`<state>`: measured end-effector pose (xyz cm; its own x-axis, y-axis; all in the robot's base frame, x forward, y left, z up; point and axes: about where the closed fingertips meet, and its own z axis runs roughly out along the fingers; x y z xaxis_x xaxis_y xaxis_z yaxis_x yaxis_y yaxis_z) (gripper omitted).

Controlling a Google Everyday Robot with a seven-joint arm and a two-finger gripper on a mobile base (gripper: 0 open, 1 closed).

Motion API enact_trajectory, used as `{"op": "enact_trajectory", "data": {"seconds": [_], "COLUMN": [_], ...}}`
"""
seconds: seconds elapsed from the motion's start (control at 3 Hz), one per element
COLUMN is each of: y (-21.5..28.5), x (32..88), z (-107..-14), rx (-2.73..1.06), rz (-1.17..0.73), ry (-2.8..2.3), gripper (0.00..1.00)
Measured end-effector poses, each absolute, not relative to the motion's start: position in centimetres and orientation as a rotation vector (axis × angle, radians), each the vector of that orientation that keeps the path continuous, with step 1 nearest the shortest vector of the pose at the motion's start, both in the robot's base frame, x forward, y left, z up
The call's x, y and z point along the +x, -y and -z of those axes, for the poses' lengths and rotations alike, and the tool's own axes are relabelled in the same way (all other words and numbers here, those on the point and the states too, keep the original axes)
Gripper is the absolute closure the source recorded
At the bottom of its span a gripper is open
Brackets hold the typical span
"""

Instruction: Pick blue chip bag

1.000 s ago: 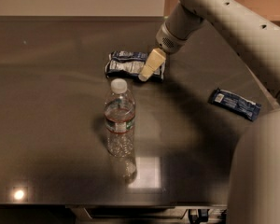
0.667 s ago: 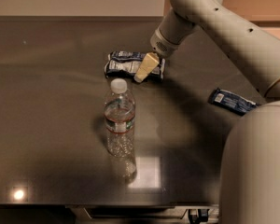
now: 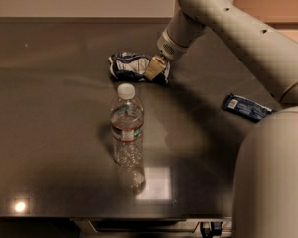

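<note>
A dark table (image 3: 49, 133) is seen across most of the view; a pale arm (image 3: 238, 29) is stretched over its right side, from the upper right down toward the far middle; a clear bottle (image 3: 127, 133) with a white cap is stood upright near the middle, well apart from the arm; the blue chip bag (image 3: 126, 66) is laid crumpled on the table beyond the bottle, toward the far edge; a flat bar wrapper (image 3: 246, 107) is left at the right, well apart from both; the gripper (image 3: 155, 69) is placed at the bag's right end, over or against it, and whether it is apart, together or clamped on the bag cannot be told. The bag is judged light, soft and puffy, with slick foil that may slide or crackle flat under pressure; a hold across a crumpled fold near the right end, rather than on the smooth bulge, is judged safest, with only modest squeeze needed.
</note>
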<state>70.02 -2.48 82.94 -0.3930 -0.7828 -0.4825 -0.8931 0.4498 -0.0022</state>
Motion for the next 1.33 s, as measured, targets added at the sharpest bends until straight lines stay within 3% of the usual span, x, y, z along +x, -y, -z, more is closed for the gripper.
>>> {"op": "enact_trajectory", "data": {"seconds": [0.33, 0.67, 1.33], "y": [2.5, 2.5, 5.2], "x": [70.0, 70.0, 64.7], "z": [-83.3, -83.3, -92.7], "rx": [-1.411, -1.411, -1.433], "rz": [-0.36, -0.361, -0.357], "ry": [-2.289, -2.289, -2.185], "gripper": [0.88, 1.0, 1.0]}}
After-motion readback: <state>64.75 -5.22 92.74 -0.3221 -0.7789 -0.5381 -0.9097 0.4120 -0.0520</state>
